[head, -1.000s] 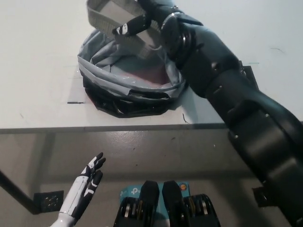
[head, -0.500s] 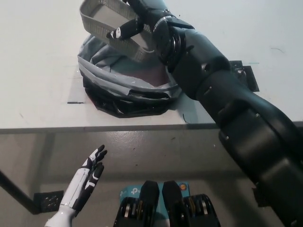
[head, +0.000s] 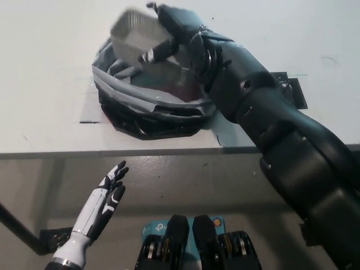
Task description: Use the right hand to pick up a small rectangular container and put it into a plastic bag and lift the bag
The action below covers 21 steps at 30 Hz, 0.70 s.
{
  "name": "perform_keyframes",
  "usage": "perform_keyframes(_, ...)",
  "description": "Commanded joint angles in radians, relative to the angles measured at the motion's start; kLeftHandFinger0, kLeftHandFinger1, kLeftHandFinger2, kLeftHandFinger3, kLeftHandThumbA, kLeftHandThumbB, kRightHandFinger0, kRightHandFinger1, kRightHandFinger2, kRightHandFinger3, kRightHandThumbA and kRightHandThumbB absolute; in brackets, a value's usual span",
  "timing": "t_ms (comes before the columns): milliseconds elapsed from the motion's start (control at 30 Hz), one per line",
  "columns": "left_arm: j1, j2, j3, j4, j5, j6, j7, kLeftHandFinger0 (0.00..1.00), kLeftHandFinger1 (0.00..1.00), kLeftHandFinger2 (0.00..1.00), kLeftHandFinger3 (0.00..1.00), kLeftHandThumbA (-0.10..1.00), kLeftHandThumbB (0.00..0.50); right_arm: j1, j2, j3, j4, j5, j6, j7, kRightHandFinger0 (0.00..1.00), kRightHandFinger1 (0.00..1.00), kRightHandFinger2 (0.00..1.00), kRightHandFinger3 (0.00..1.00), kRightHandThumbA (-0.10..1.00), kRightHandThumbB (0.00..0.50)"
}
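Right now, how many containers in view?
1. The container is being released by the right hand above the bag. More could be hidden inside the bag. Left hand rests open, lower left.

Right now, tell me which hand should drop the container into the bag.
The right hand. It is already releasing the small rectangular container above the open plastic bag on the table. The left hand rests open below the table edge, well away from both.
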Motion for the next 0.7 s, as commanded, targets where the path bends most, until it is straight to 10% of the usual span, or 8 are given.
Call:
perform_keyframes(0, -0.034, 0.017, 0.004, -0.025, 0.003, -0.01, -0.013, 1.0, 1.0, 1.0, 1.0, 1.0, 0.222, -0.132, -0.043, 0.017, 0.006, 0.02, 0.072, 0.376, 1.0, 1.0, 1.0, 1.0, 0.72, 0.5)
perform_keyframes(433, -0.039, 0.02, 0.001, -0.019, 0.006, -0.012, -0.018, 1.0, 1.0, 1.0, 1.0, 1.0, 0.223, -0.125, -0.076, 0.03, -0.018, 0.018, 0.036, 0.458, 1.0, 1.0, 1.0, 1.0, 0.95, 0.5)
perform_keyframes(667, -0.044, 0.025, -0.003, -0.012, 0.008, -0.016, -0.025, 1.0, 1.0, 1.0, 1.0, 1.0, 0.226, -0.148, -0.119, -0.096, -0.073, 0.128, -0.013, 0.352, 1.0, 1.0, 1.0, 1.0, 0.86, 0.5)
